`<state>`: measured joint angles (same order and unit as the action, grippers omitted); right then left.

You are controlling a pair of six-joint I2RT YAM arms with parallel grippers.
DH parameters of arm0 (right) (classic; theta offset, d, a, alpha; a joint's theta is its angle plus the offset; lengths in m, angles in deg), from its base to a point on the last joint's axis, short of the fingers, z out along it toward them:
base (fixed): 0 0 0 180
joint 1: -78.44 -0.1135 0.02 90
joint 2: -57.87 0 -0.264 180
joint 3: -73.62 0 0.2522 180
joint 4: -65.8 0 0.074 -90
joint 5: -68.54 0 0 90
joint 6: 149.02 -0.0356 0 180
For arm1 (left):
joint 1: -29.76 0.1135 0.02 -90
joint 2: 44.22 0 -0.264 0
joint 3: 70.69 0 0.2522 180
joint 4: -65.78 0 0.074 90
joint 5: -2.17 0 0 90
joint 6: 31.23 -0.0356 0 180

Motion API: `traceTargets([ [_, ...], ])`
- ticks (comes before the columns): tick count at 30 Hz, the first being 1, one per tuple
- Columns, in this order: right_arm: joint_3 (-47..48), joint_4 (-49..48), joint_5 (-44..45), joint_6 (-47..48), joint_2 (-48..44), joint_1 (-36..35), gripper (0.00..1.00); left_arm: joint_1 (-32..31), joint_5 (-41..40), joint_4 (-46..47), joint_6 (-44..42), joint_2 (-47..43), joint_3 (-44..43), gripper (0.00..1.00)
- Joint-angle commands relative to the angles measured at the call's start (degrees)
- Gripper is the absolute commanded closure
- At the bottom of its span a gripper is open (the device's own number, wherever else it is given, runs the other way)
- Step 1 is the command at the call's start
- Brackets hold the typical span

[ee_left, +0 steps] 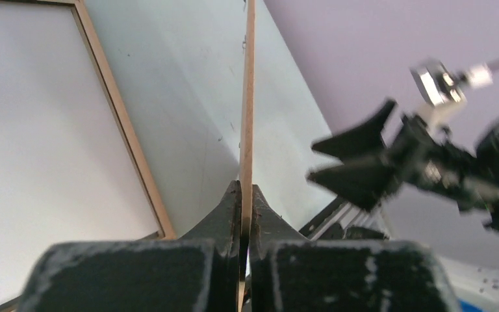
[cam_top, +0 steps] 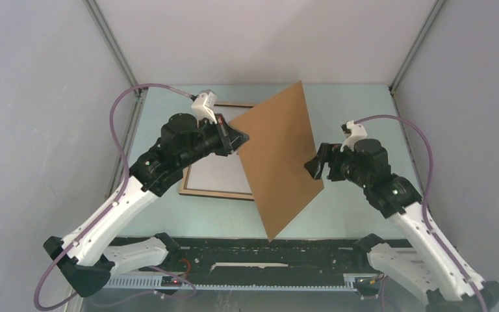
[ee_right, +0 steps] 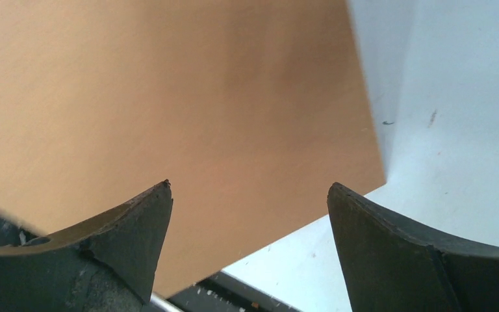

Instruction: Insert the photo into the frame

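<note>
left tool (ee_left: 245, 188) on backing board (ee_left: 248, 97), frame (ee_left: 125, 123) below left

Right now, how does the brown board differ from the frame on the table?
Pose: the brown board is raised and stands on edge; the frame lies flat on the table.
Hold: the board is pinched at its edge by the left gripper; the frame is in no gripper.
Look: the board is plain brown all over; the frame has a narrow light wood rim around a white inside.
Both are thin, flat rectangles.
</note>
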<state>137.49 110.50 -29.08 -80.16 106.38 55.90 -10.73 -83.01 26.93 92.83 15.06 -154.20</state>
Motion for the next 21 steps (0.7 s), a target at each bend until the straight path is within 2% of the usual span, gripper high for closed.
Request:
traceTargets([
  [1,4.7,11.8,13.7,-3.6,-5.6,-13.4,0.04,-0.8,-6.9,12.6,9.1,1.0,-0.3,1.0],
  [5,5.0,14.8,27.2,-9.8,-5.6,-31.5,0.04,-2.1,-12.3,13.0,11.9,2.4,-2.1,1.0],
  [11,16.4,23.5,46.7,-16.9,8.1,-52.7,0.04,-2.7,-11.5,15.7,16.5,4.8,-2.6,1.0],
  [17,22.0,28.7,57.5,-21.2,21.5,-60.6,0.08,-2.8,-14.1,14.6,21.5,5.4,-3.2,1.0],
  [21,26.3,32.6,64.5,-22.7,29.2,-62.0,0.11,-2.8,-13.8,11.9,23.2,6.7,-4.9,1.0],
])
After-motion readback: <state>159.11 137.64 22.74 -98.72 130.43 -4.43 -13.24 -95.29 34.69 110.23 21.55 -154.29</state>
